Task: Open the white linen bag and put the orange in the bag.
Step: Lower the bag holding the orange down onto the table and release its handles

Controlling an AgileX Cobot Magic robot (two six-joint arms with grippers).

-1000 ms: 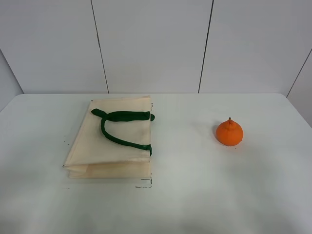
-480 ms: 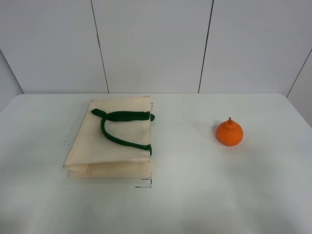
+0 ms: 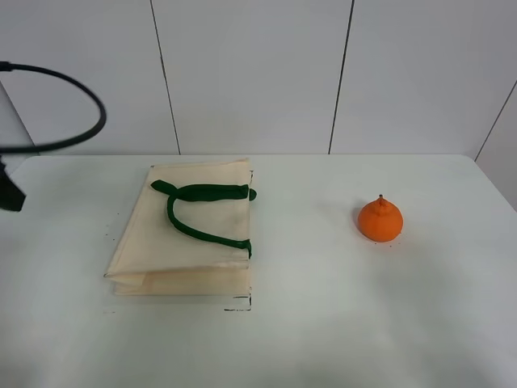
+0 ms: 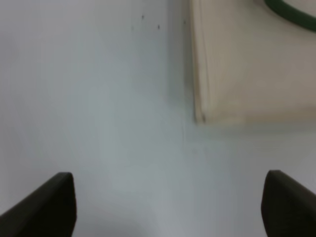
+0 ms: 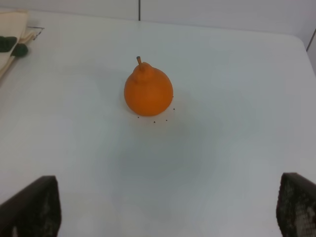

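The white linen bag (image 3: 186,230) lies flat and closed on the left of the table, with its dark green strap handles (image 3: 202,212) on top. The orange (image 3: 380,220) sits upright on the right, apart from the bag. In the left wrist view my left gripper (image 4: 170,207) is open and empty above bare table, near a corner of the bag (image 4: 247,74). In the right wrist view my right gripper (image 5: 163,207) is open and empty, some way short of the orange (image 5: 148,90). The bag's edge (image 5: 12,27) shows in that view's corner.
The white table (image 3: 323,323) runs back to a white panelled wall (image 3: 258,73). A black cable loop (image 3: 89,129) and a dark part of the left arm (image 3: 10,196) show at the left edge. A small black mark (image 3: 241,307) lies by the bag's near corner.
A black cable loop and a dark part of the left arm have come into the exterior view at the left edge. The bag and the orange have not moved.
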